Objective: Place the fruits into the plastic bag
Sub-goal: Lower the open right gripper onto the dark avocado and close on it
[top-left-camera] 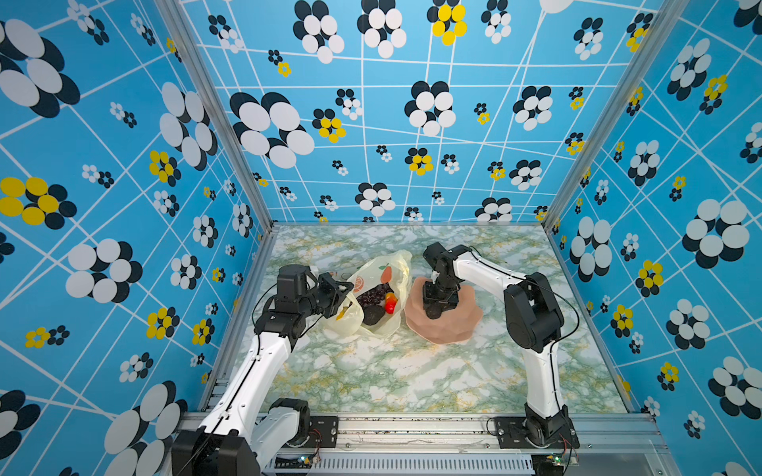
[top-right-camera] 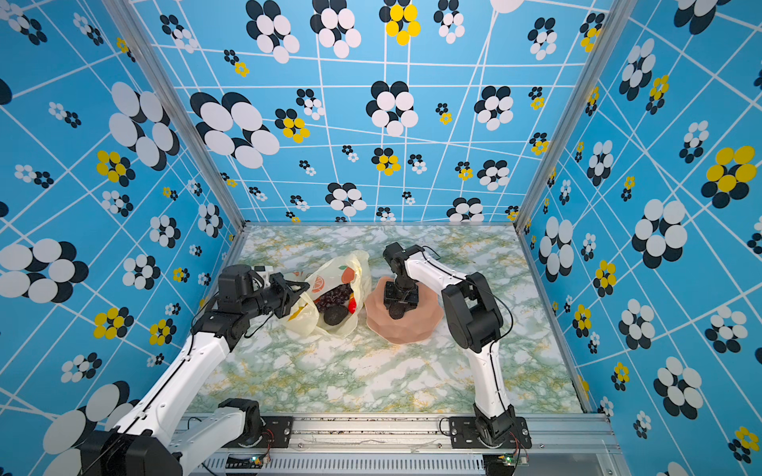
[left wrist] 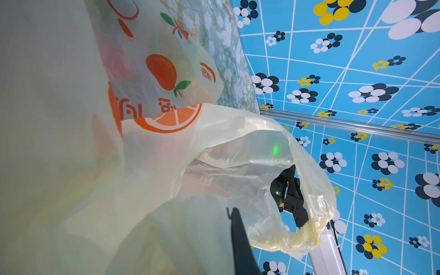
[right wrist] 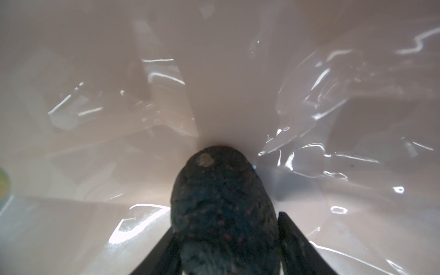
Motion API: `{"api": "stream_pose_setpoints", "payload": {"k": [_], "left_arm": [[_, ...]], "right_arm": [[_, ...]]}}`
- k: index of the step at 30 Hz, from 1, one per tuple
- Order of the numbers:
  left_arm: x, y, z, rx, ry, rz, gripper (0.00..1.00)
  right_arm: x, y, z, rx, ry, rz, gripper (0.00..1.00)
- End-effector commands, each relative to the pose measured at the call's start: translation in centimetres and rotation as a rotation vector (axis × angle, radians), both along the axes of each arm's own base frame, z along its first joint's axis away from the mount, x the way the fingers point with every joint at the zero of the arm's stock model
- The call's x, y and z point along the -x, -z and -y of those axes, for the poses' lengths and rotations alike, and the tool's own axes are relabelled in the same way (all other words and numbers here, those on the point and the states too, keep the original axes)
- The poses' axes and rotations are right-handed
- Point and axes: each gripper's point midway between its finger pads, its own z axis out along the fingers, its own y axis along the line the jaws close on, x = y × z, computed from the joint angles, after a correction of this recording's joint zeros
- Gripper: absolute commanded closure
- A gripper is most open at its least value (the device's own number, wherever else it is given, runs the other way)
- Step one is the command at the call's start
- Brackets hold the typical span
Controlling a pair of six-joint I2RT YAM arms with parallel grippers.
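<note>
One dark bumpy oval (right wrist: pixel 221 190), being round, may slip from between the open right pincer's (right wrist: pixel 227 225) jaws; the closed left pincer (top-left-camera: pixel 343 297) pinches the plastic bag (top-left-camera: pixel 396 263).

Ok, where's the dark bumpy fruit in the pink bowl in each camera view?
In a top view: dark bumpy fruit, right of centre.
In a top view: same place.
Left wrist: not in it.
Right wrist: low centre of the picture, close up.
Shared landmark: pink bowl around it.
</note>
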Motion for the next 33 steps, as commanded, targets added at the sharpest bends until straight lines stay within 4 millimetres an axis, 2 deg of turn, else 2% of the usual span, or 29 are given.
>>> {"api": "stream_pose_setpoints", "payload": {"k": [1,8,13,14,17,25,33], "left_arm": [[0.7,0.2,-0.1,-0.003,0.013,0.0,1.0],[0.9,0.4,-0.1,-0.001,0.012,-0.004,1.0],[1.0,0.3,-0.1,0.001,0.01,0.001,1.0],[1.0,0.2,-0.1,0.002,0.01,0.001,1.0],[1.2,0.2,-0.1,0.001,0.009,0.005,1.0],[1.5,0.4,-0.3,0.0,0.001,-0.001,1.0],[1.6,0.0,-0.4,-0.002,-0.002,0.008,1.0]], "right_arm": [[0.8,0.9,0.0,0.014,0.007,-0.028,0.42],[1.2,0.7,0.2,0.01,0.015,-0.022,0.55],[1.0,0.2,0.0,-0.001,0.018,-0.007,0.58],[1.8,0.8,0.5,0.013,0.019,-0.031,0.6],[1.7,0.5,0.5,0.007,0.019,-0.024,0.62],[1.2,-1.7,-0.2,-0.052,0.016,0.032,0.66],[0.9,-3.5,0.4,-0.075,0.036,0.081,0.68]]}}
